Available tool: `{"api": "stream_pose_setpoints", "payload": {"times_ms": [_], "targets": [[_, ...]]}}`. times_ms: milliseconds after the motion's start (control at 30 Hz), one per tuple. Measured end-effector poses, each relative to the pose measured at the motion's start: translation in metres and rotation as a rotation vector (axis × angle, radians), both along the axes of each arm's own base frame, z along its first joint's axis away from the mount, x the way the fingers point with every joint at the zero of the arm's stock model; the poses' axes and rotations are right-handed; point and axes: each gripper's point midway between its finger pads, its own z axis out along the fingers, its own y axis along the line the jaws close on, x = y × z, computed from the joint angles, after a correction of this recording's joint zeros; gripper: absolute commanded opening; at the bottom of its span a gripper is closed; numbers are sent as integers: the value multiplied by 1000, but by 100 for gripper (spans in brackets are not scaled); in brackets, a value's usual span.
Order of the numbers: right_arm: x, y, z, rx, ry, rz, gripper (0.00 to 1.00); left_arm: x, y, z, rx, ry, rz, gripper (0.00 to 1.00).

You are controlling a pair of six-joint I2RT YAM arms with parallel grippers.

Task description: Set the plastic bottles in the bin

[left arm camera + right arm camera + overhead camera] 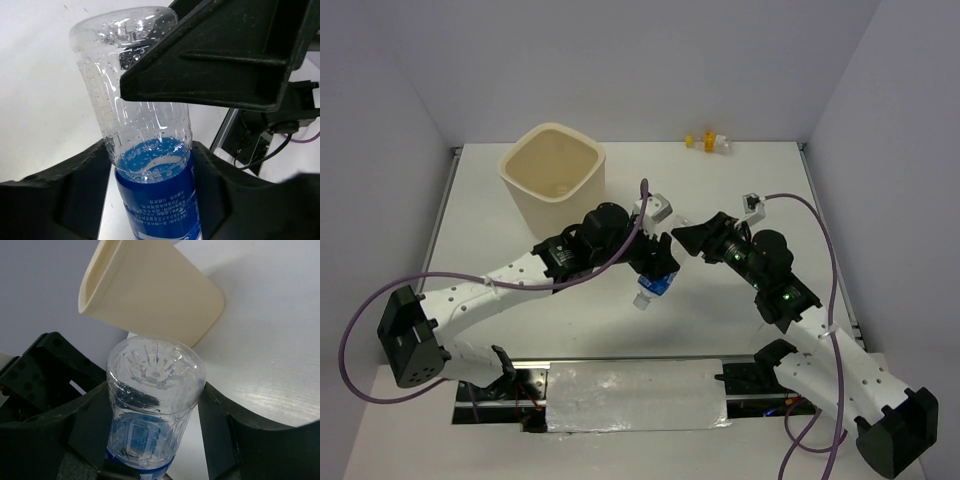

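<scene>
The blue-label bottle [652,288] hangs cap-down above the table's middle, held between both arms. My left gripper [660,262] is shut on its labelled part; in the left wrist view the bottle [150,150] fills the gap between my fingers. My right gripper [682,238] is shut on the bottle's clear base end [155,375], and one of its fingers [215,60] crosses the left wrist view. The cream bin [535,215] stands upright at the back left, also in the right wrist view [150,295]. The tiny bottle with the yellow end [710,142] lies at the back edge. The green-white bottle is out of view.
A foil-wrapped block [635,395] lies at the near edge between the arm bases. White walls close the table on the left, back and right. Purple cables [360,330] loop from both arms.
</scene>
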Motion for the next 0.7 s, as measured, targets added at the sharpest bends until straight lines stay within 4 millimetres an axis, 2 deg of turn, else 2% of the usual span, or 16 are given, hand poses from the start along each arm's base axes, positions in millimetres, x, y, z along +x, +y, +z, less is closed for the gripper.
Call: {"api": "stream_pose_setpoints", "payload": {"times_ms": [67,100,133,167,200,233,333,400,500,600,700], "targets": [[1,-3,10,1,-29,-13,28,3,-3,9,-1,-11,4,42],[2,-4,15,0,-40,-19,29,4,-4,13,-2,-13,6,32],[3,-6,20,2,-52,-25,40,6,-5,17,-2,-16,9,24],[4,-7,24,1,-63,-31,54,8,-6,22,0,-19,12,12],[5,-8,28,-1,-74,-37,54,9,-7,25,1,-21,15,10],[6,-9,33,-4,-80,-42,77,10,-7,29,3,-22,17,9],[8,-8,49,-8,-92,-45,100,16,-8,40,3,-27,30,7],[10,-7,65,-12,-107,-43,100,29,-2,50,-11,-39,63,3],[17,-12,86,-25,-126,-74,100,66,25,66,-31,-56,169,0],[32,-26,102,-59,-141,-143,100,109,70,75,-35,-61,310,1],[60,-50,113,-118,-169,-226,100,149,125,92,-51,-89,459,4]]}}
